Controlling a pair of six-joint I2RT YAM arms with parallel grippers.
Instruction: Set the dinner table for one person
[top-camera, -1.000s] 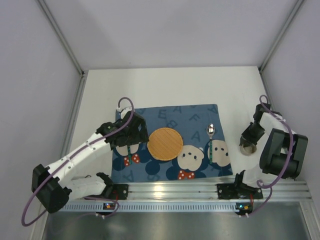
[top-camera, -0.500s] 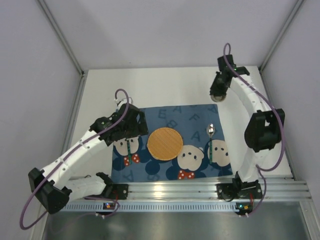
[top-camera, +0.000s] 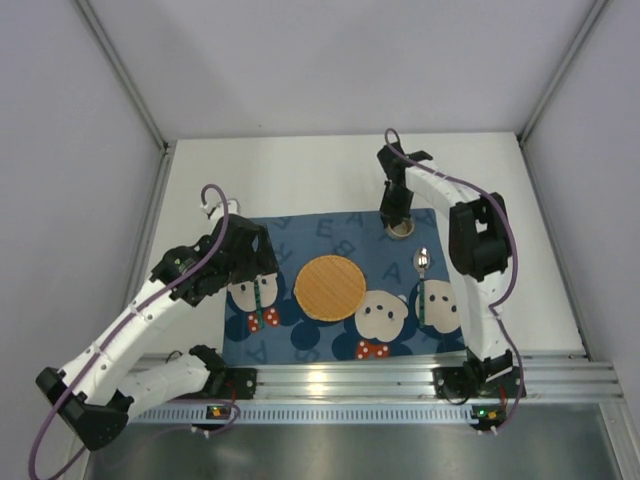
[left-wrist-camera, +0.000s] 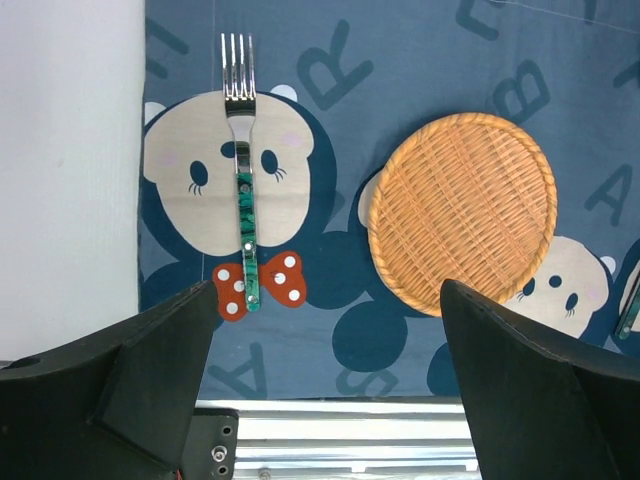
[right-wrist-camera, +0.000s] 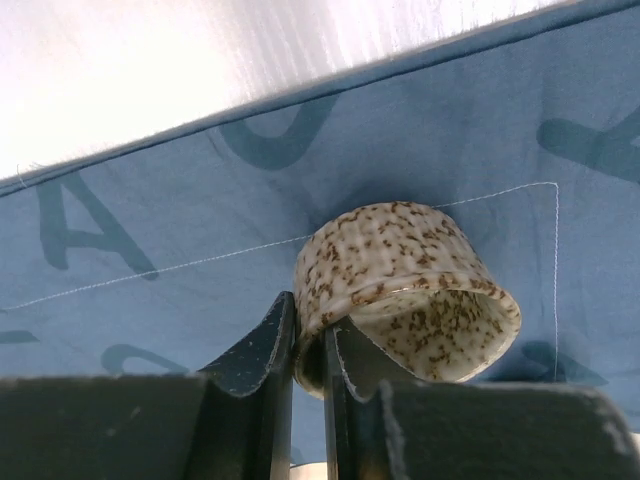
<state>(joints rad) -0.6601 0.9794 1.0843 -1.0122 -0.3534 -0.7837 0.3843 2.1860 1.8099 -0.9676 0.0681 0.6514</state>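
Top external view showed the white table (top-camera: 300, 170) running from the ribbed aluminium rail (top-camera: 400, 378) at its near edge out to the far wall, with a blue placemat (top-camera: 345, 232) printed with cartoon mouse faces and letters lying on its near middle. A round woven plate (top-camera: 329, 287) sat at the centre of the placemat. A fork (top-camera: 258, 298) with a green handle lay just left of it, tines pointing far. A spoon (top-camera: 422, 285) with a matching handle lay to its right, bowl pointing far. The left gripper (left-wrist-camera: 330, 330) hung over the left part of the placemat above the fork, its jaws spread wide and holding nothing; in the left wrist view the fork and the woven plate showed between the two dark fingers (left-wrist-camera: 150, 380). The right gripper (right-wrist-camera: 308, 345) reached over the far right part of the placemat, beyond the spoon, with its jaws clenched on the wall of a small brown-speckled cup (right-wrist-camera: 400, 260) near the stitched far edge. Whether the cup rested on the cloth or hung just above it could not be told.
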